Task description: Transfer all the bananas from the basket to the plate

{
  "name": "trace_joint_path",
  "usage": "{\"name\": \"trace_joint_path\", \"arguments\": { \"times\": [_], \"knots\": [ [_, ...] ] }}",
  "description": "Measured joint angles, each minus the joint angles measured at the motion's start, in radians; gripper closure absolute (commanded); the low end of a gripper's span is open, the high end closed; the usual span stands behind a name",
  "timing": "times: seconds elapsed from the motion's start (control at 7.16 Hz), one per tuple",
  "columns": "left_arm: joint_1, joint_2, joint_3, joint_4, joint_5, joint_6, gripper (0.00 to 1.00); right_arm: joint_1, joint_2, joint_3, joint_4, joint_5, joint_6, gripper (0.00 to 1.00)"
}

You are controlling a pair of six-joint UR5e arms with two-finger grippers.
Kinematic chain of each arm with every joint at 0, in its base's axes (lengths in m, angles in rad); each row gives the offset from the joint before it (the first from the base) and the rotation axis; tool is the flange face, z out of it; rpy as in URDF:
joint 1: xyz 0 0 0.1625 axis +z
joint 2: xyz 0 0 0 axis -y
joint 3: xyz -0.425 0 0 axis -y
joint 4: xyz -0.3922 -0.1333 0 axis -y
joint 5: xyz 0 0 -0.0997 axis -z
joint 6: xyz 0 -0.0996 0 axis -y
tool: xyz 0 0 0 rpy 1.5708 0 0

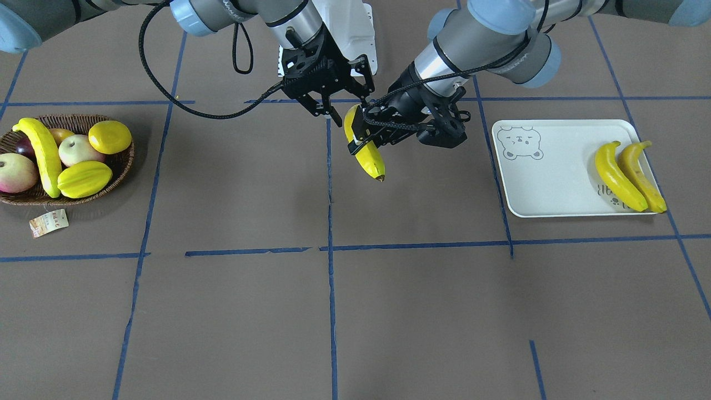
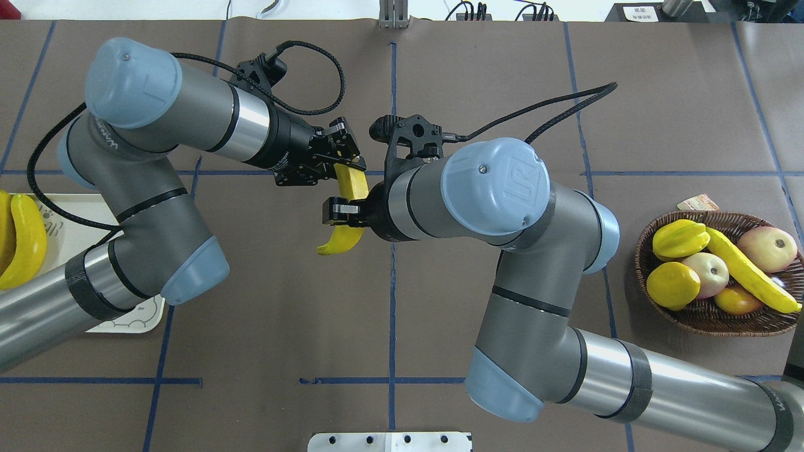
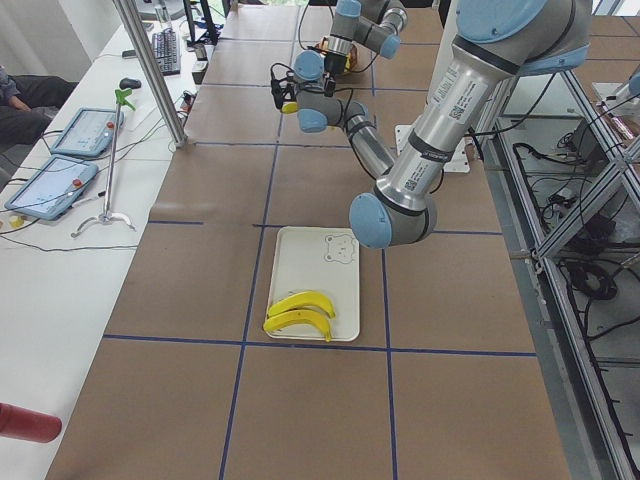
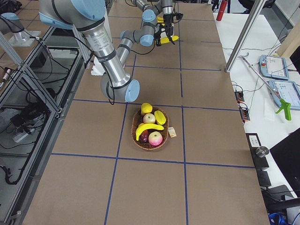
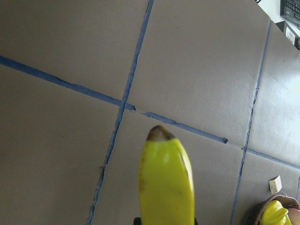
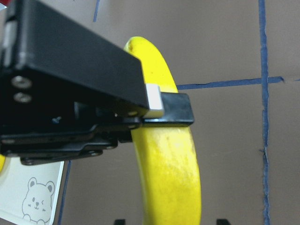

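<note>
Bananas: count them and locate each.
4. Two bananas lie side by side on the plate; a third banana lies in the basket across other fruit; the fourth banana hangs over mid-table, clamped in the left gripper. None seems hidden.

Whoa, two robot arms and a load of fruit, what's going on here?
A long yellow banana is in mid-air over the middle of the brown table, between two robot claws. The left claw is clamped on it, while the right claw is open beside its upper end. Two more yellow bananas already lie on the white rectangular tray with the bear face. One yellow banana is left in the brown woven wicker basket.
</note>
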Motion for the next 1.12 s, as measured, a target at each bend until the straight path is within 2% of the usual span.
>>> {"name": "trace_joint_path", "arguments": {
  "times": [0.42, 0.84, 0.98, 1.12],
  "knots": [
    [-0.015, 0.040, -0.003, 0.006, 0.000, 0.003, 1.00, 0.012, -0.020, 0.008, -0.012, 0.024, -0.006, 0.01],
    [-0.095, 0.161, -0.014, 0.017, -0.006, 0.007, 1.00, 0.109, -0.167, 0.118, -0.029, 0.195, -0.013, 0.00],
    [-0.128, 0.215, -0.020, 0.029, -0.012, 0.038, 1.00, 0.152, -0.203, 0.150, -0.083, 0.239, -0.023, 0.00],
    [-0.155, 0.273, -0.028, 0.056, -0.026, 0.098, 1.00, 0.180, -0.220, 0.175, -0.184, 0.256, -0.062, 0.00]
  ]
}}
